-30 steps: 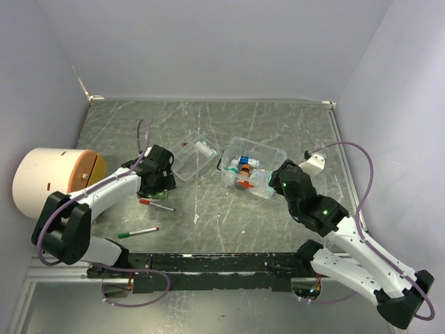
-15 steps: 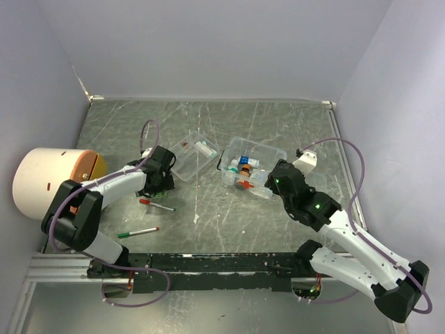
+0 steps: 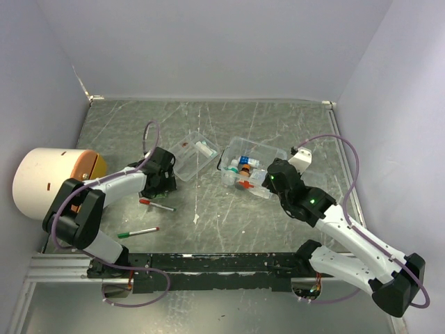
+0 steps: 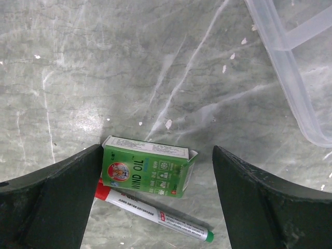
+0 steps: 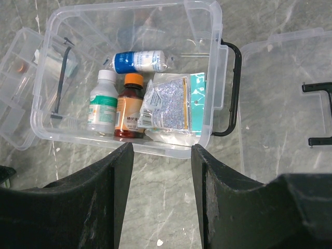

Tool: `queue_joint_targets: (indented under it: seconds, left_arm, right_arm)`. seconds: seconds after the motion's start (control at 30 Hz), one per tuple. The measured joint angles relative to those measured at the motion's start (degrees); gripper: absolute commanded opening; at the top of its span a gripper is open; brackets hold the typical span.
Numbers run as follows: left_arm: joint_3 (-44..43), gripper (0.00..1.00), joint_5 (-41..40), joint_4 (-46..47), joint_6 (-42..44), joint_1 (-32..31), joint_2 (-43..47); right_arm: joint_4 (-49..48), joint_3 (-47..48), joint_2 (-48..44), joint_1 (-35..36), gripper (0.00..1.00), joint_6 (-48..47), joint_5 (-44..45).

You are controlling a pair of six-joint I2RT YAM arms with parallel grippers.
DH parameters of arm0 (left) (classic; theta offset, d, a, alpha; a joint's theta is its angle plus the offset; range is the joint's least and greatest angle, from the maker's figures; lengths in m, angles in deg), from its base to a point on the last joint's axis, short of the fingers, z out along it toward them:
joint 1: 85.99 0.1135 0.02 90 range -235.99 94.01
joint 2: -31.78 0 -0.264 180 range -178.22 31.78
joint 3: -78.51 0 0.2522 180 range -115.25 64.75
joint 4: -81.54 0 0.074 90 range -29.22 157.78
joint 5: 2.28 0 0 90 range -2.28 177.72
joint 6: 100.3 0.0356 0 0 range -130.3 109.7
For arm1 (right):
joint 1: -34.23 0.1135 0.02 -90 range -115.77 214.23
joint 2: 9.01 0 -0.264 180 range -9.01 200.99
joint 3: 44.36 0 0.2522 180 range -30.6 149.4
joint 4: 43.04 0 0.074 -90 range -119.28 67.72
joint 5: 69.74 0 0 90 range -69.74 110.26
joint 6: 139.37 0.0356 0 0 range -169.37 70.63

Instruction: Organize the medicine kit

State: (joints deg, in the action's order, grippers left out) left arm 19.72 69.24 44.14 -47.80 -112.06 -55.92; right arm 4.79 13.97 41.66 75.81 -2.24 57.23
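The medicine kit [image 3: 245, 161] is a clear box standing open mid-table. In the right wrist view the medicine kit [image 5: 42, 83] holds a white bottle [image 5: 102, 104], a brown bottle [image 5: 128, 106], a blue-and-white tube [image 5: 137, 61] and a packet [image 5: 168, 101]. My right gripper [image 5: 162, 150] is open and empty, just short of the box's near wall. The clear divided tray [image 3: 193, 156] lies left of the box. My left gripper [image 4: 155, 155] is open over a green "Wind Oil" carton [image 4: 148, 166] lying on the table, its left finger close against the carton's end.
A red-capped pen [image 4: 155, 215] lies right beside the carton, and a green pen [image 3: 138, 232] is nearer the arm bases. The kit's loose lid [image 5: 280, 119] lies right of the box. A big white cylinder [image 3: 52, 182] stands at the left wall.
My right gripper has moved left, closer to the kit box. The left arm's elbow has swung inward while its gripper stayed over the carton. Neither gripper's opening changed.
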Motion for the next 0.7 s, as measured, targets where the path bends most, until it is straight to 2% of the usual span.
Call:
queue_joint_targets:
  seconds: [0.03, 0.1, 0.2, 0.4, 0.7]
  left_arm:
    - [0.0, 0.98, -0.2, -0.2, -0.1, 0.0, 0.0]
    - [0.0, 0.9, -0.7, -0.8, -0.5, 0.0, 0.0]
    - [-0.6, 0.82, -1.0, -1.9, -1.2, 0.0, -0.5]
    - [-1.7, 0.72, -1.0, -2.3, -2.0, 0.0, -1.5]
    - [-1.7, 0.67, -1.2, -2.7, -2.8, 0.0, -1.4]
  right_arm:
    - [0.0, 0.0, 0.0, 0.0, 0.48, 0.0, 0.0]
    - [-0.1, 0.0, 0.1, 0.0, 0.48, -0.1, 0.0]
    - [-0.3, 0.0, 0.2, 0.0, 0.48, -0.3, -0.1]
    - [-0.4, 0.0, 0.2, 0.0, 0.48, -0.5, -0.1]
    - [-0.4, 0.0, 0.2, 0.0, 0.48, -0.7, -0.1]
